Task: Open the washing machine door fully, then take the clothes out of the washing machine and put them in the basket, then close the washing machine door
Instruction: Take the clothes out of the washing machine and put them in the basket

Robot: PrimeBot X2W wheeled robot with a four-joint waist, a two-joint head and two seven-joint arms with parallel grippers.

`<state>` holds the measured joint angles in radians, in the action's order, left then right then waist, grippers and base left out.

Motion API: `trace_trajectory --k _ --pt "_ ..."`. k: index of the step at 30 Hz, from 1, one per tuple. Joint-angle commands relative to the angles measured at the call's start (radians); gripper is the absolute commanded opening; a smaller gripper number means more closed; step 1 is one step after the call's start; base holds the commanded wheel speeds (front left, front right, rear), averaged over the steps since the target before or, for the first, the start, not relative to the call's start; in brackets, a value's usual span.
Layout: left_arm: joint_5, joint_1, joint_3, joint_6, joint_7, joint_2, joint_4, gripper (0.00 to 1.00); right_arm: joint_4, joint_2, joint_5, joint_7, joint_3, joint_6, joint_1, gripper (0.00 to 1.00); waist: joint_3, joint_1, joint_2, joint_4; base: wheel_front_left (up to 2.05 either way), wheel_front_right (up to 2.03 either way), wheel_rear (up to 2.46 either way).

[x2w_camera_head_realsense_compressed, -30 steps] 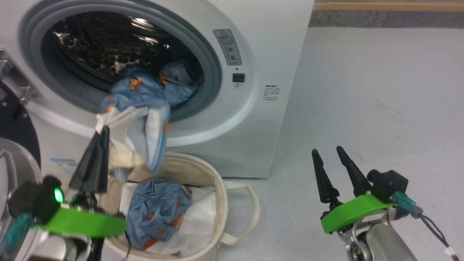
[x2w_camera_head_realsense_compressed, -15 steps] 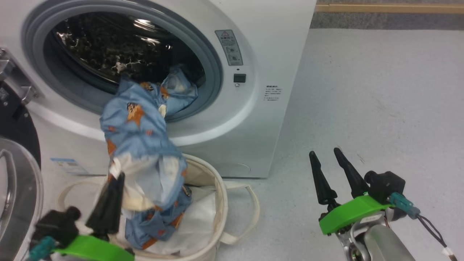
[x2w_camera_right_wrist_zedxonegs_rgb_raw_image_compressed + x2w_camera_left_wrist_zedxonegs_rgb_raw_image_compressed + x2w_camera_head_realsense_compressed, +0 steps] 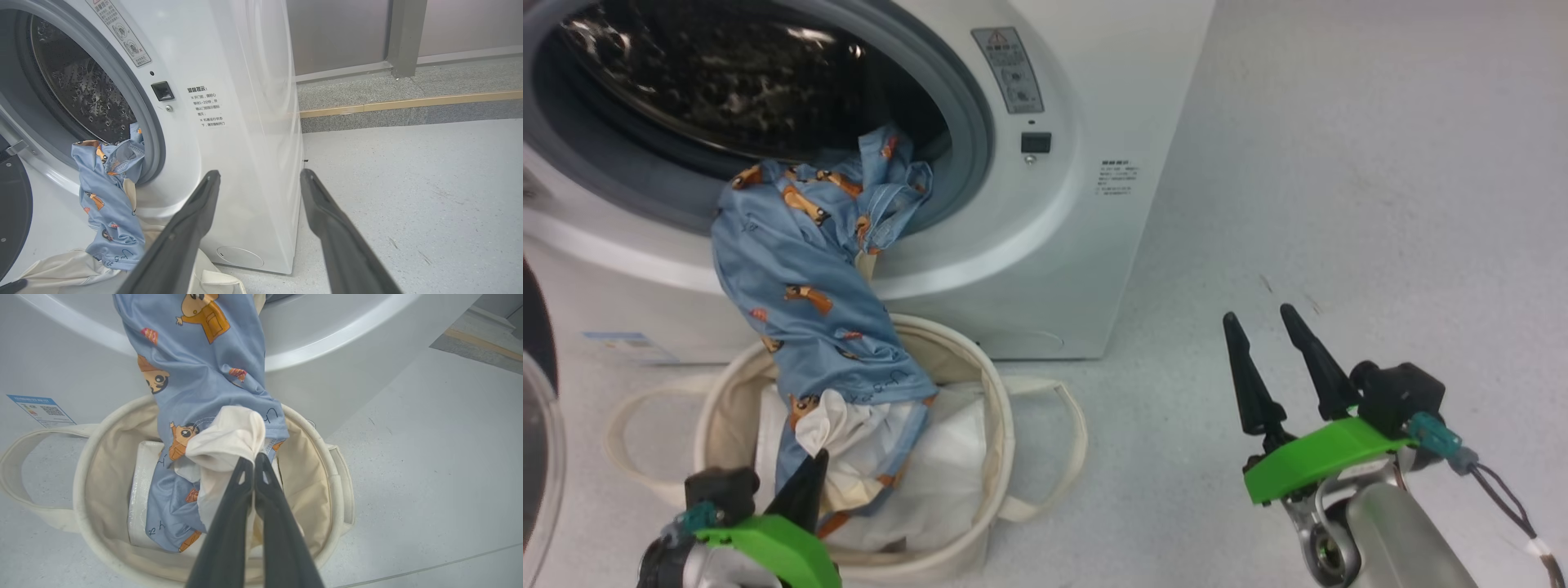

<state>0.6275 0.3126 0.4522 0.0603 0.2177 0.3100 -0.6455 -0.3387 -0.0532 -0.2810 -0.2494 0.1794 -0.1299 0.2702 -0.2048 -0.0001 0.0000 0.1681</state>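
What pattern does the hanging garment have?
The garment: light blue with orange-brown cartoon figures; left wrist view.

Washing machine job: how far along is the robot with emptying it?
Done: the door stands open. In hand: the left end effector is shut on the cream end of the blue clothes, which stretch from the washing machine opening down into the basket. The right end effector is open, holding nothing. Left: the top of that garment hangs over the grey ring, and the door needs closing.
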Motion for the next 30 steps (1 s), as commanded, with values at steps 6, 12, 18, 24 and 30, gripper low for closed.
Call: trace_trajectory --k 6,12,18,24,30 --pt "-0.001 0.185 -0.007 0.049 0.026 -0.03 -0.335 0.0 0.057 0.003 0.018 -0.012 0.009 -0.001 0.056 1.0 -0.091 0.0001 0.0 0.041 0.0 0.0 0.0" --pt "0.045 0.273 -0.019 0.065 0.022 -0.048 -0.535 0.0 0.079 0.003 0.026 -0.012 -0.003 -0.001 0.074 1.0 -0.152 0.0001 0.0 0.077 0.0 0.0 0.0" --pt "0.085 0.322 -0.035 0.069 0.007 -0.046 -0.601 0.0 0.1 0.003 0.035 -0.012 -0.017 -0.001 0.086 1.0 -0.204 0.0001 0.0 0.098 0.0 0.0 0.0" --pt "0.104 0.368 -0.032 0.07 0.003 -0.04 -0.624 0.02 0.123 0.003 0.048 -0.012 -0.036 -0.001 0.097 1.0 -0.251 0.0001 0.0 0.105 0.0 0.0 0.0" --pt "0.119 0.387 -0.028 0.07 0.016 -0.032 -0.633 0.99 0.131 0.003 0.05 -0.012 -0.037 -0.001 0.102 1.0 -0.258 0.0001 0.0 0.102 0.0 0.0 0.0"
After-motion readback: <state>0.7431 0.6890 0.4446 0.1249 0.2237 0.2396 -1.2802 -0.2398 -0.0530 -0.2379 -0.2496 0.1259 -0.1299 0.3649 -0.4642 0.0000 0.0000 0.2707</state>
